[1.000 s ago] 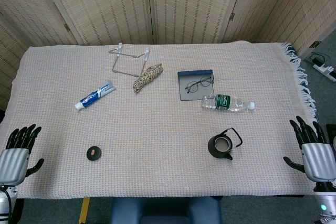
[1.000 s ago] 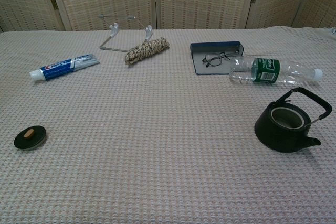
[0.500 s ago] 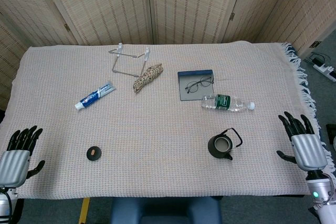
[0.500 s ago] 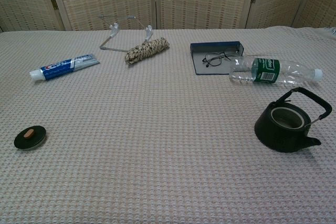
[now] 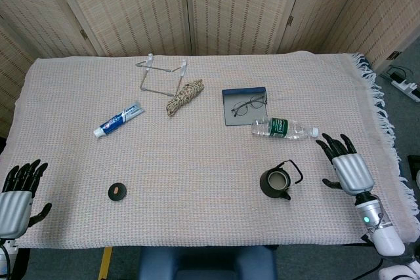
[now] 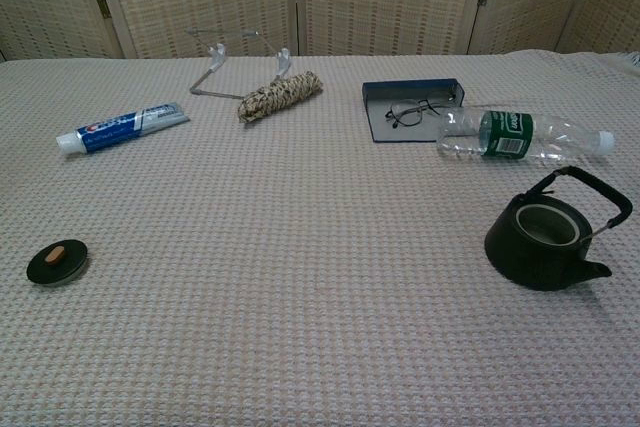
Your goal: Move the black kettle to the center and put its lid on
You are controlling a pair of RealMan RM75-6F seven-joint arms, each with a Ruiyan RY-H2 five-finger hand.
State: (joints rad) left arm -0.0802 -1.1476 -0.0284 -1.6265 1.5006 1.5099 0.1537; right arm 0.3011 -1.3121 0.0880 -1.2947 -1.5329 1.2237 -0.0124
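The black kettle [image 5: 275, 182] [image 6: 545, 243] stands upright and lidless on the cloth at the front right, its handle raised. Its round black lid [image 5: 117, 191] [image 6: 57, 260] lies flat at the front left, far from the kettle. My right hand [image 5: 346, 164] hovers open just right of the kettle, fingers spread, a short gap between them. At the front left corner my left hand [image 5: 16, 194] is open and holds nothing, left of the lid. Neither hand shows in the chest view.
A plastic water bottle [image 5: 285, 128] lies just behind the kettle. Glasses rest in a blue case [image 5: 244, 105]. Further back are a rope bundle [image 5: 184, 96], a wire stand [image 5: 161, 75] and a toothpaste tube [image 5: 119, 119]. The tablecloth's fringed edge [image 5: 384, 113] runs along the right.
My right hand has moved left and inward over the cloth toward the kettle. My left hand has barely moved. Kettle and lid have not moved.
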